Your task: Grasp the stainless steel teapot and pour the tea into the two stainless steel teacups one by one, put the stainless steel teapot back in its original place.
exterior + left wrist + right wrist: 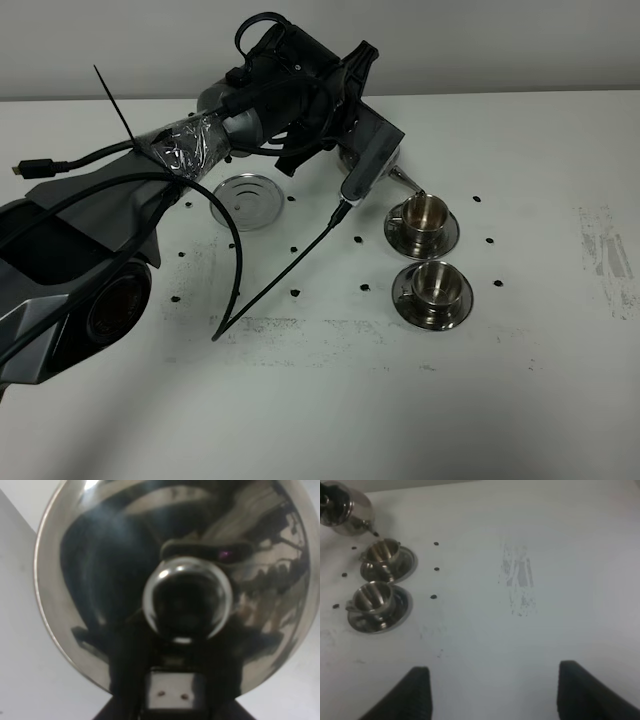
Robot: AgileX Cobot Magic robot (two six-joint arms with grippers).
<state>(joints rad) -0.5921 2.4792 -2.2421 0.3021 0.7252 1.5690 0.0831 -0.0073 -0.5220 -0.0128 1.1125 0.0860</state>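
Note:
My left gripper point(172, 682) is shut on the stainless steel teapot point(100, 580), whose domed lid and knob point(187, 602) fill the left wrist view. From above, the arm and its wrist camera hide most of the teapot. It is tilted, and its thin spout point(407, 182) points down at the rim of the far teacup point(425, 213). The near teacup point(436, 284) stands on its saucer just in front. I cannot see any tea. The original place, a ringed steel disc point(247, 198), lies bare to the left. My right gripper point(495, 700) hangs open and empty, well right of the teacups point(381, 554) point(370, 597).
Small black dots point(361, 240) mark the white table point(520, 400) around the disc and cups. A black cable point(290, 262) trails from the left wrist across the table. A scuffed grey patch point(520, 580) lies to the right of the cups.

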